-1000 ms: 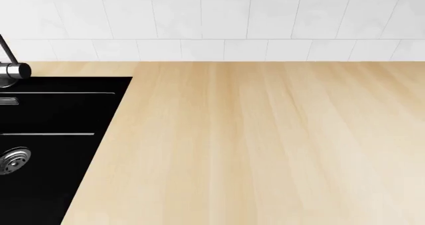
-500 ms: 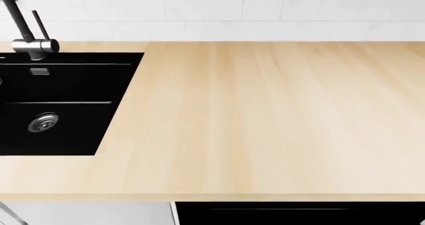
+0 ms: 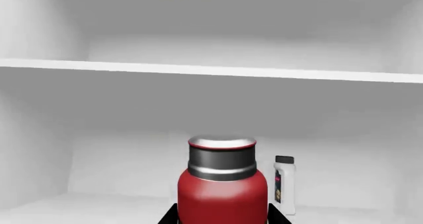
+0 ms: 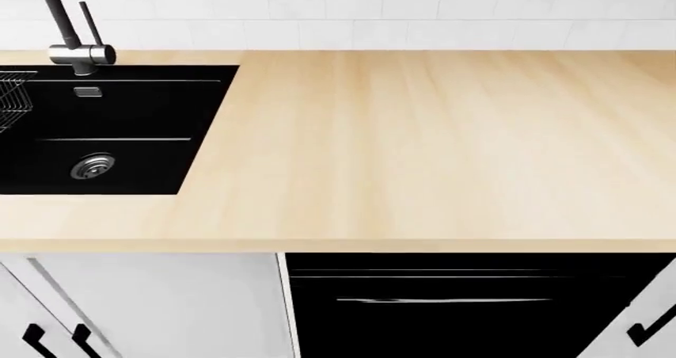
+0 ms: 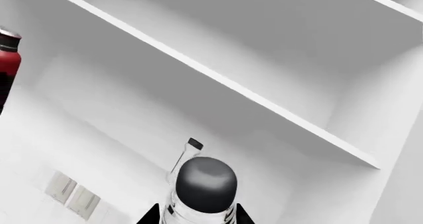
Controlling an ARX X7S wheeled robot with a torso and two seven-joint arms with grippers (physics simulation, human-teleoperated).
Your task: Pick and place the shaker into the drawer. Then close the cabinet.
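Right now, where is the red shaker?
In the left wrist view, the red shaker sits between the left gripper's fingers, with a small white bottle behind it.

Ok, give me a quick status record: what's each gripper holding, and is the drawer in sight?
left gripper: closed on the red shaker
right gripper: closed on the clear shaker, dark cap
behind them: white bottle, shelf in a white cabinet
drawer: not in view
head view: counter and sink; no arms visible

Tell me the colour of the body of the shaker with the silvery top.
Red, clearest in the left wrist view on the small cylindrical shaker.
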